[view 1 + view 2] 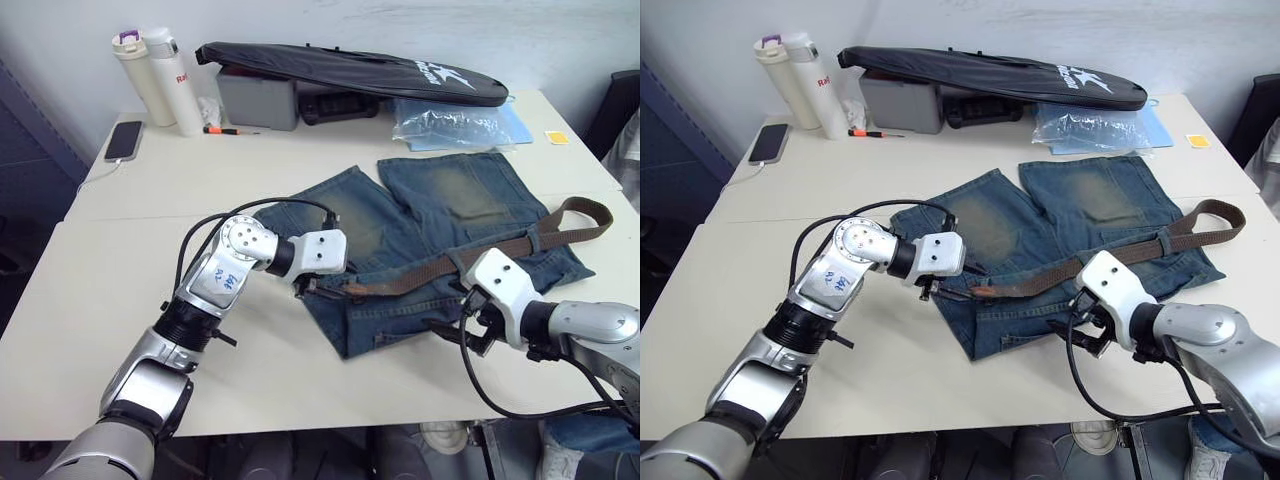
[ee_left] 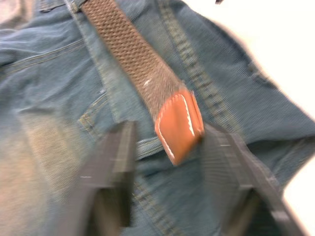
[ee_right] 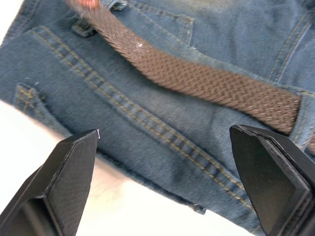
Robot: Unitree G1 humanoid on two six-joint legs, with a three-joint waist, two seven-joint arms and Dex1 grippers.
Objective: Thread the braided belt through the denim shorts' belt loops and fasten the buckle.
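The left tool [image 2: 167, 162] hangs open over the denim shorts [image 1: 440, 235] near the desk's [image 1: 90, 300] front edge, its fingers astride the braided belt's [image 1: 430, 268] leather-capped tip (gripping nothing). The belt runs right along the waistband, looping past the shorts' right side. The right tool [image 3: 167, 182], spread wide and empty, hovers over the waistband.

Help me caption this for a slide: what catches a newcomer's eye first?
The denim shorts lie mid-table with the braided belt along the waistband. The left tool hangs open around the belt's tan leather tip; the right tool is open over the waistband.
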